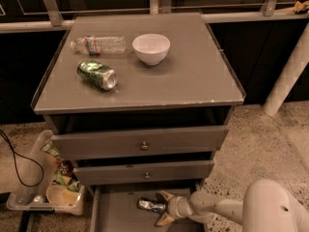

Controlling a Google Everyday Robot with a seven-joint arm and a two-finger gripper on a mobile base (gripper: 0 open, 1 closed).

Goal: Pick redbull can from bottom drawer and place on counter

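Note:
The redbull can (149, 205) lies on its side on the grey floor of the open bottom drawer (113, 214), near the middle. My gripper (163, 208) reaches in from the right, low in the camera view. Its fingers are spread, one above and one below the can's right end, not closed on it. The counter (183, 76) is the grey cabinet top above.
On the counter lie a green can (97, 74) on its side, a clear plastic bottle (98, 44) and a white bowl (151, 48). Two upper drawers with knobs (144, 146) overhang the bottom one. A clear bin (43, 190) of items stands on the floor at left.

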